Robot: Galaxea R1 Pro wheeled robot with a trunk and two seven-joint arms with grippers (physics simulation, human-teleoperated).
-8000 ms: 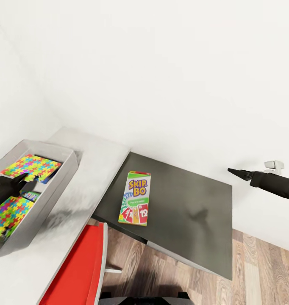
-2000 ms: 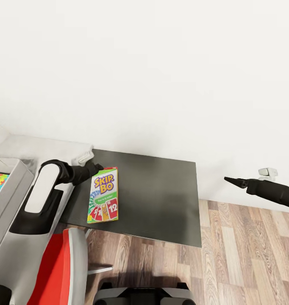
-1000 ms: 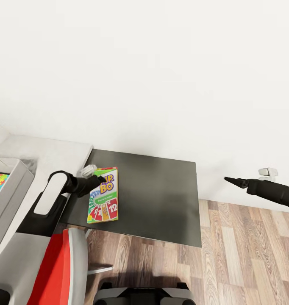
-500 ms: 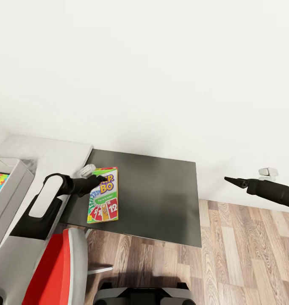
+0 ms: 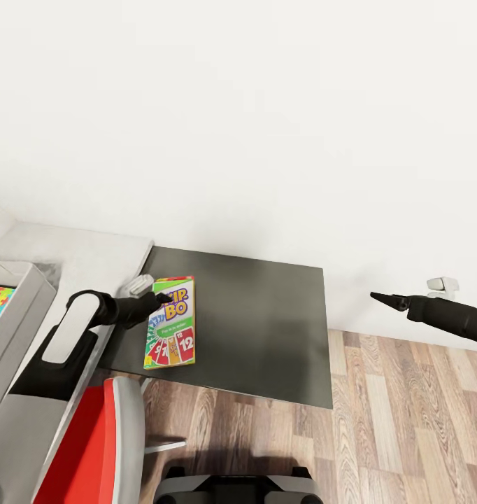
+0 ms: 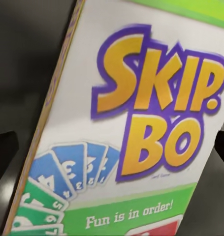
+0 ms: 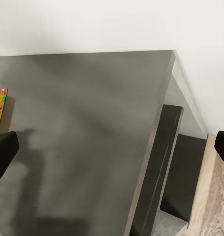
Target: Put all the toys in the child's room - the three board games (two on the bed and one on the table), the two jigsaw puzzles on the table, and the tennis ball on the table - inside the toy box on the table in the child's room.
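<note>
- A plain white wall (image 5: pixel 252 105) takes up the upper half of the head view, evenly lit and unmarked.
- A dark grey, matte rectangular tabletop (image 5: pixel 259 329) stands against that wall; the right wrist view shows its thin light edge and an open dark recess (image 7: pixel 178 172) beneath it.
- A pale grey-white surface (image 5: pixel 70 245) adjoins the dark tabletop toward the wall's corner; whether it is a second desk or something else is hard to tell.
- Wood-plank flooring (image 5: pixel 406 427) in mixed brown tones runs below and beside the furniture.
- A red chair with a light grey rim (image 5: pixel 102 448) sits close by the tabletop's near edge.
- A small white fitting (image 5: pixel 443 284) sits low on the wall.
</note>
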